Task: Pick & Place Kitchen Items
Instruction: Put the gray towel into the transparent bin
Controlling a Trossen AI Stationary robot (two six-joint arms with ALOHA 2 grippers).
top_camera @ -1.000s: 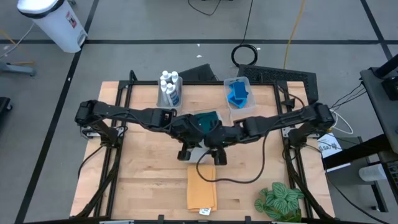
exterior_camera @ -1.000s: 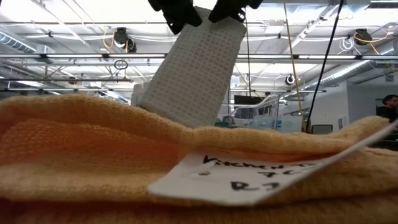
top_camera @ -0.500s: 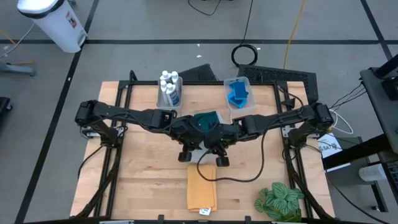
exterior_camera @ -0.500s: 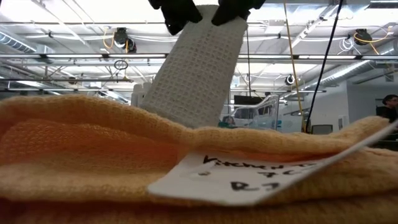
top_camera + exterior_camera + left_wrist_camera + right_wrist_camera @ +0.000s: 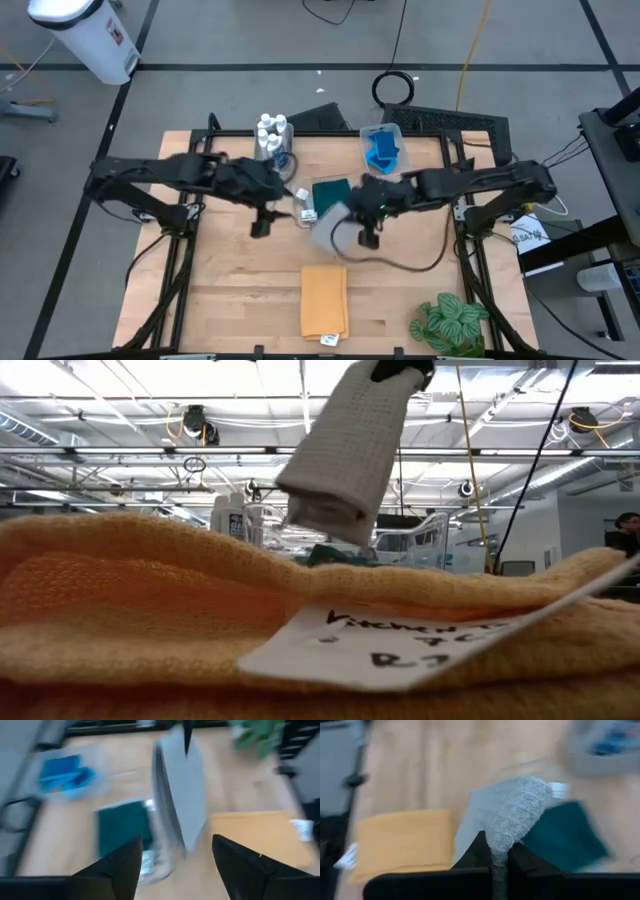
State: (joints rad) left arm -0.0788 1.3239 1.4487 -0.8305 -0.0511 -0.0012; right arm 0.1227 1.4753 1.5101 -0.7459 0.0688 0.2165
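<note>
Currently, the left gripper (image 5: 262, 222), left of centre in the high view, stands spread and empty; withdraw it clear of the hanging cloth before any travel. Just right of it, the grey cloth (image 5: 330, 222) hangs near frame centre, above the table and beside the dark green cloth (image 5: 330, 192). The right gripper (image 5: 366, 215), right of centre, is pressed together, pinching the grey cloth's upper edge. In the low view the grey cloth (image 5: 345, 450) hangs with its long axis near vertical, tilted, its free end pointing down toward the lower left. Judgement: keep the pinch firm, carry slowly to limit swing, and lower the free end first so the cloth lies flat, possibly in the clear tray with the dark green cloth near centre.
</note>
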